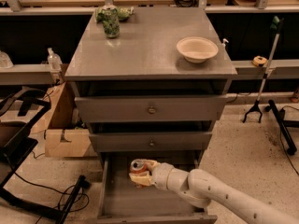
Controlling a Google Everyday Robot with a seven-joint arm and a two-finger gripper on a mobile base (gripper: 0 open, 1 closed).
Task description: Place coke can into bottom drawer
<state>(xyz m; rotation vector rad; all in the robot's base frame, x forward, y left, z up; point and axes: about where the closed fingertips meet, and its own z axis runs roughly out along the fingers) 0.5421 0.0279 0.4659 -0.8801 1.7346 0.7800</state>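
The coke can (pixel 138 166), red-orange with a silver top, is upright in my gripper (pixel 141 172), which is shut on it. The white arm reaches in from the lower right. The can hangs inside the open bottom drawer (pixel 121 202), over the rear left part of its plain grey floor. I cannot tell whether the can touches the floor. The two upper drawers with round knobs are closed.
On the cabinet top (pixel 145 45) stand a green-patterned can (pixel 110 23) at the back left and a cream bowl (pixel 197 49) at the right. A cardboard box (pixel 63 134) and black cables lie on the floor to the left. A reacher tool (pixel 264 78) leans at the right.
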